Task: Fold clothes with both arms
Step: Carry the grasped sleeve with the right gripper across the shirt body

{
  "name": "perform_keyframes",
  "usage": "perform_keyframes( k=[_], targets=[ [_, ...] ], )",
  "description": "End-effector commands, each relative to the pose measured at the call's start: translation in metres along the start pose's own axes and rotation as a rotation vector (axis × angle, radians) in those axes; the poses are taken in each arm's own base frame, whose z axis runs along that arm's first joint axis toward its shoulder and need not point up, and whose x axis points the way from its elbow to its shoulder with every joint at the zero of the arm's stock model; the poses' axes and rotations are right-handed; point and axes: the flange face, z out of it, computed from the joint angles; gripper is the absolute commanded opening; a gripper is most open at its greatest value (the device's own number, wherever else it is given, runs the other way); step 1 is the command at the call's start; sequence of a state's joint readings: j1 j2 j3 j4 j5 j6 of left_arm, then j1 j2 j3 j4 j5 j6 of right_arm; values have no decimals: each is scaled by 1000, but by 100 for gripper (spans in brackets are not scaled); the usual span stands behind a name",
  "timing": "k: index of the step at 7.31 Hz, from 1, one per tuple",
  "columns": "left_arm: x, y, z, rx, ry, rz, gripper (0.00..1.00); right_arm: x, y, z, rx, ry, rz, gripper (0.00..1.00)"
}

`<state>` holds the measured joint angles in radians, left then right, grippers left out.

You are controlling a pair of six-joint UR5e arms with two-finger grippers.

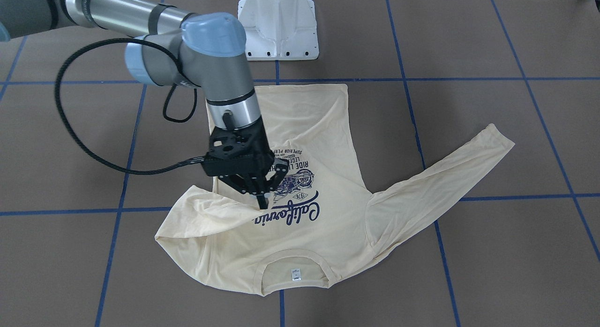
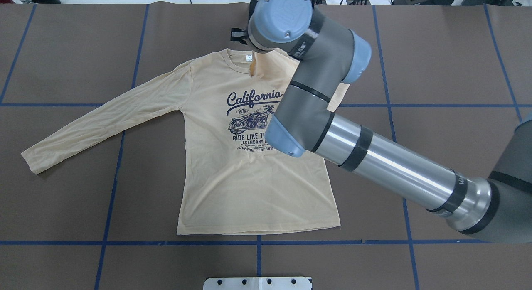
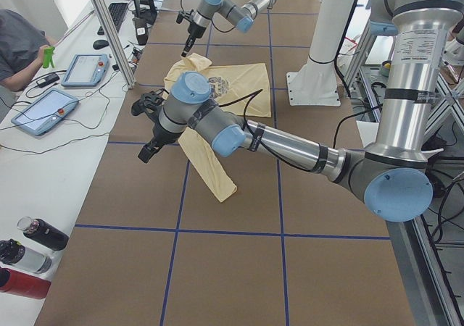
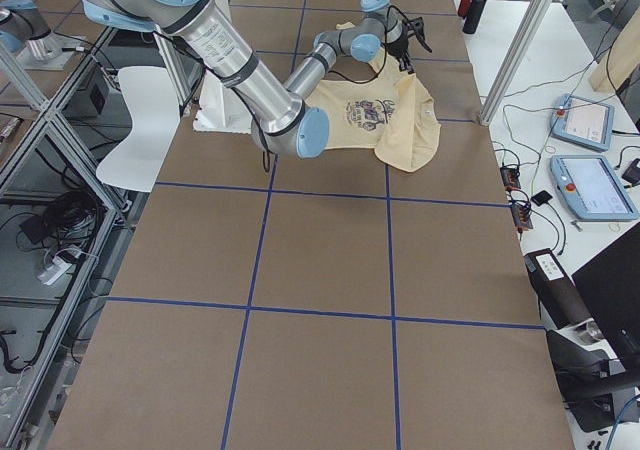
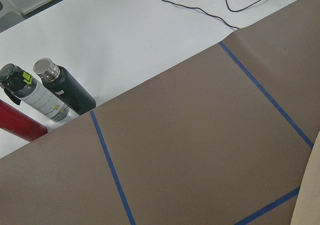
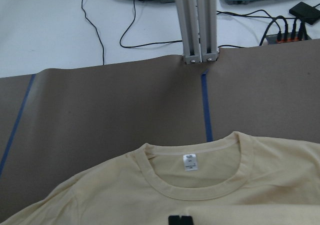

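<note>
- We are looking at a pale cream-yellow thin long-sleeved shirt point(image 1: 318, 233). It is lying face up in the middle of a brown paper-covered table point(image 1: 492, 271) marked with blue tape lines. Its hem is lying near the white pedestal base point(image 1: 279, 25) and its collar on the far, operators' side.
- The right arm's black two-finger gripper point(image 1: 262, 204) is reaching down over the chest, its jaws closed and pinching the folded sleeve point(image 1: 206, 210). We are judging that it is drawing this sleeve across the body as an early fold.
- The outstretched sleeve point(image 1: 445, 172) is lying flat toward the robot's left, probably awaiting its own fold.
- The left arm's gripper point(image 3: 148, 143) is showing only in a side view, hanging above the table, and its jaws are standing wide open.
- We are reading the navy chest print point(image 2: 253, 119): "California" in script, "1976" above a motorcycle, then "RIDE LIKE T…", "LEGENDARY" and "SUPERIOR PERFOR…". The arm is hiding the line ends.
- The small white neck tag point(image 6: 189, 161) is carrying print too small to read. So are the labels on the drink bottles point(image 5: 65, 90) standing on the white bench beside the table.
</note>
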<state>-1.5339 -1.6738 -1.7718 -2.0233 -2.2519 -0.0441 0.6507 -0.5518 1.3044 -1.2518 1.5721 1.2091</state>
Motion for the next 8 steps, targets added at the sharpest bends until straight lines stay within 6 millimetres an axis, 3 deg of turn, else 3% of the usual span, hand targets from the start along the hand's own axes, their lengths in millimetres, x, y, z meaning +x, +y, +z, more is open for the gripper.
perform_keyframes(
  k=[1, 3, 5, 7, 8],
  targets=[
    [-1, 1, 1, -3, 0, -4, 100, -88, 30, 25, 23, -47, -15, 0],
    [-2, 2, 2, -5, 0, -6, 100, -145, 56, 27, -7, -47, -39, 0],
    [-4, 3, 5, -10, 0, -8, 100, -160, 83, 52, -3, -29, -57, 0],
    [-4, 3, 4, -9, 0, -9, 100, -168, 85, 55, -4, -15, -30, 0],
    [-4, 3, 4, -10, 0, -8, 100, -178, 80, 50, 3, -15, 14, 21]
  ],
)
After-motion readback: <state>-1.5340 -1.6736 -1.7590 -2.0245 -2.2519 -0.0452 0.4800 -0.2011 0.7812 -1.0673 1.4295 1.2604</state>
